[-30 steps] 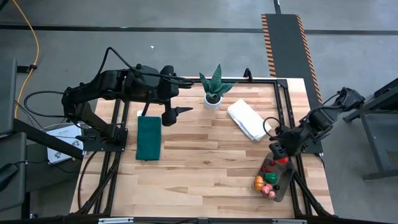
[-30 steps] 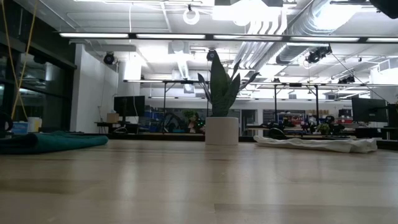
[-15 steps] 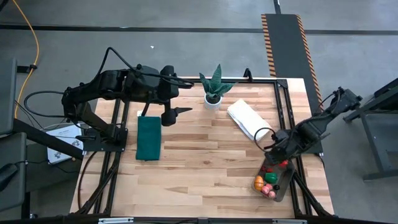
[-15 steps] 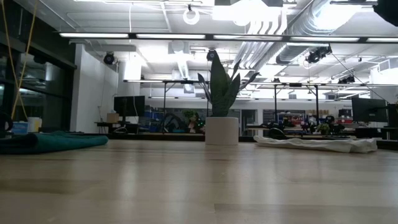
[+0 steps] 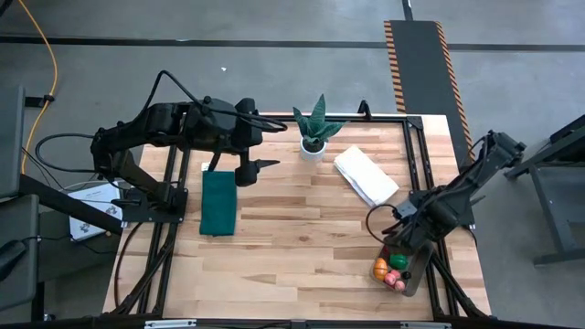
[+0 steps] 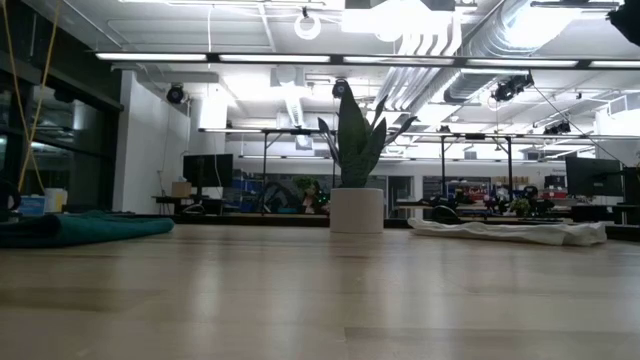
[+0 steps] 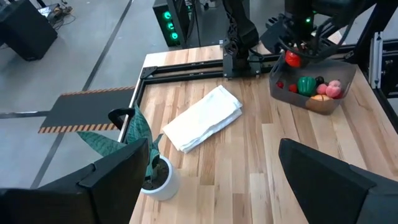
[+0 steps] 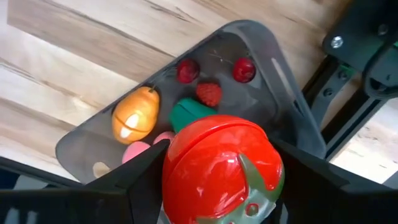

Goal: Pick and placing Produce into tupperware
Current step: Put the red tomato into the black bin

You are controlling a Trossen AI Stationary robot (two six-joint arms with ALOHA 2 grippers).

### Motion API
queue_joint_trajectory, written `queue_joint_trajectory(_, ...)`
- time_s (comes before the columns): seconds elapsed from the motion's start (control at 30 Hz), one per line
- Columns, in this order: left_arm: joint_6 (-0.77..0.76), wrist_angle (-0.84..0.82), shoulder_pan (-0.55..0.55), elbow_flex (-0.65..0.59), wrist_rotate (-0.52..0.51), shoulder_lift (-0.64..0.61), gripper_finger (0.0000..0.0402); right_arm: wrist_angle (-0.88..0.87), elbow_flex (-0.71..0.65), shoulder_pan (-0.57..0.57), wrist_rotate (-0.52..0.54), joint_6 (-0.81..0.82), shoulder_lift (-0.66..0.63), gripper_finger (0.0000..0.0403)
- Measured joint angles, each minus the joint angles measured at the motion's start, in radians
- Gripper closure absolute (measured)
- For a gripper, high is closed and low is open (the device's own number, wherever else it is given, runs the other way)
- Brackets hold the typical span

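While your R tool [image 8: 217,171] grips a red tomato [image 8: 221,165], it hangs over the tupperware [image 5: 416,270].
L tool [image 5: 260,166] open, idle above desk [image 5: 302,247] nr green mat [image 5: 218,203].

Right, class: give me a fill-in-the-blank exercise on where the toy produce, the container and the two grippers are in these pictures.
1. The right gripper grips a red toy ____ with a green top.
2. It holds it above the clear greyish plastic tupperware, at the table's ____ edge in the high view.
3. The orange toy fruit lies ____ the tupperware.
4. The left gripper, above the table beside the flat dark green mat, holds ____.

Missing words: tomato; right; inside; nothing
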Motion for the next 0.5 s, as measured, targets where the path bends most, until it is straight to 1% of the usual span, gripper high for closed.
queue_joint_trajectory(0.37,0.000,0.000,0.000,0.000,0.000,0.000,0.0053,0.025,0.000,0.043,0.050,0.058,0.020,0.0149)
queue_joint_trajectory(0.5,-0.003,0.000,0.000,0.000,0.000,0.000,0.0053,0.031,0.000,0.070,0.059,0.103,0.020,0.0149)
